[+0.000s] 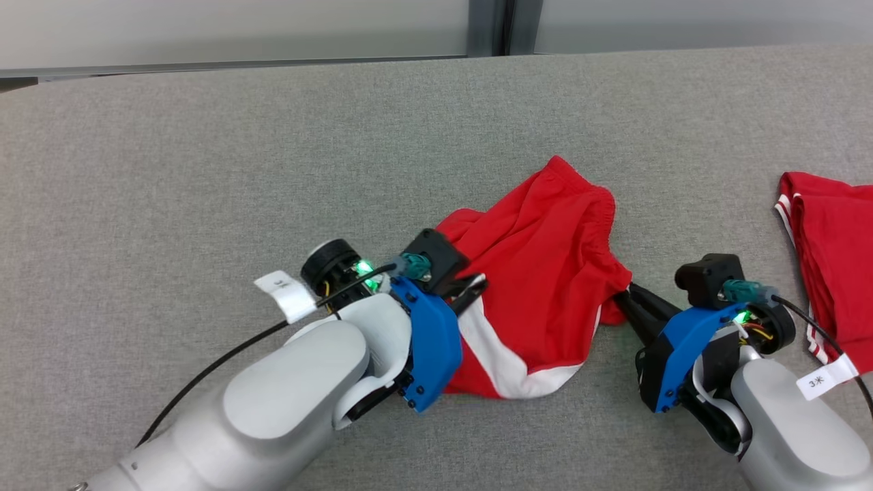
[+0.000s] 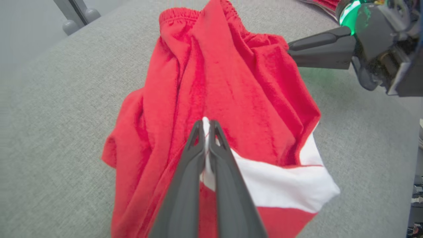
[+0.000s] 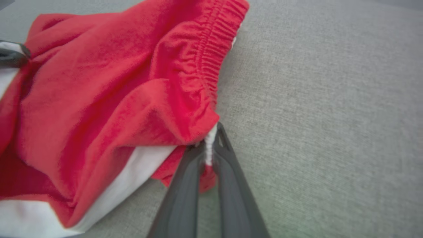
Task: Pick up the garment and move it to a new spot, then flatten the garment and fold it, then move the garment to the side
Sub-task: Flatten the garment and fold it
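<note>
1. The grey table (image 1: 204, 170) is spreading out beneath the garment, and I am seeing it reach past the garment on every side.
2. The garment (image 1: 539, 273), a pair of red shorts with a white band, is lying crumpled on that table. Its gathered waistband is pointing to the far side, and the white band is running along its near edge.
3. Another red cloth (image 1: 832, 252) with white stripes is lying well apart from the garment, off to its right.
4. My left gripper (image 1: 472, 288) is sitting at the garment's left side. In the left wrist view its jaws are pressing together on a raised fold of the garment, where the white band is meeting the red.
5. My right gripper (image 3: 210, 140) is sitting at the garment's right corner, just beside the end of the waistband. Its jaws are clamping a small bunch of the garment, with a white edge showing between the fingers.
6. A white tag (image 1: 286, 294) is hanging on the left arm's cable, to the garment's left. A second tag (image 1: 825, 377) is sitting on the right arm's cable, to the garment's right.
</note>
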Available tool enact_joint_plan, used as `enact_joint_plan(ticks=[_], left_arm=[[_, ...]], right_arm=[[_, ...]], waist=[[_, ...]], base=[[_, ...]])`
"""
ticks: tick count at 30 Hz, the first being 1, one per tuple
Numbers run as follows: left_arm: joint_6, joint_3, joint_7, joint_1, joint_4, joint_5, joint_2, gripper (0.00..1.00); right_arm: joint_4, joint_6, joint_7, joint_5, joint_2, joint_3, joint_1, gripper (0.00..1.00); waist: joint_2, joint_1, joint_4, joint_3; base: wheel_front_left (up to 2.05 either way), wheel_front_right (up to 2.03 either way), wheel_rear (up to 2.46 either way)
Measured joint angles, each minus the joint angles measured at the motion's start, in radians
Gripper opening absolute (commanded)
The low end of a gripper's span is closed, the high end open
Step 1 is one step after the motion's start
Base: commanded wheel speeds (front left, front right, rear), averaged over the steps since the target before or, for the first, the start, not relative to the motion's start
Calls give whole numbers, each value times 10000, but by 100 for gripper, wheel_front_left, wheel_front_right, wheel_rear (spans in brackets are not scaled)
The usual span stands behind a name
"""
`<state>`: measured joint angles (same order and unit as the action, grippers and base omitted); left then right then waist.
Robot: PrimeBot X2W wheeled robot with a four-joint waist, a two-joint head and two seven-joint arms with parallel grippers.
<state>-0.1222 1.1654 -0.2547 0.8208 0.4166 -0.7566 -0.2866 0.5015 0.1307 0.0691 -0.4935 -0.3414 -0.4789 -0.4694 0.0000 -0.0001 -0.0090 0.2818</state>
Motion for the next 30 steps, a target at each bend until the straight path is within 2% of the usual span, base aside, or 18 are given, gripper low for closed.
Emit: enact_joint_plan(ticks=[5, 13, 18, 22, 30], left_arm=[[401, -401, 713, -334, -629, -65, -443, 0], [1524, -1783, 2550, -1190, -2102, -456, -1149, 0], [2207, -2746, 3674, -1631, -3304, -658, -1634, 0], [2775, -3697, 4414, -1696, -4334, -725, -2144, 0], [3768, -5137, 4489, -1332, -6627, -715, -3127, 0]], right_arm=[[-48, 0, -169, 36, -67, 309, 8, 0], [-1174, 0, -667, -100, -130, 1078, 69, 0], [-2932, 0, -669, -284, -222, 1732, 153, 0], [-4669, 0, -201, -144, -424, 2395, 311, 0], [-8132, 0, 1463, 374, -213, 3722, 332, 0]], waist=[[0, 0, 78, -11], [0, 0, 205, -238], [0, 0, 200, -596], [0, 0, 168, -927], [0, -1, 57, -1393]], base=[[0, 0, 0], [0, 0, 0], [0, 0, 0], [0, 0, 0], [0, 0, 0]])
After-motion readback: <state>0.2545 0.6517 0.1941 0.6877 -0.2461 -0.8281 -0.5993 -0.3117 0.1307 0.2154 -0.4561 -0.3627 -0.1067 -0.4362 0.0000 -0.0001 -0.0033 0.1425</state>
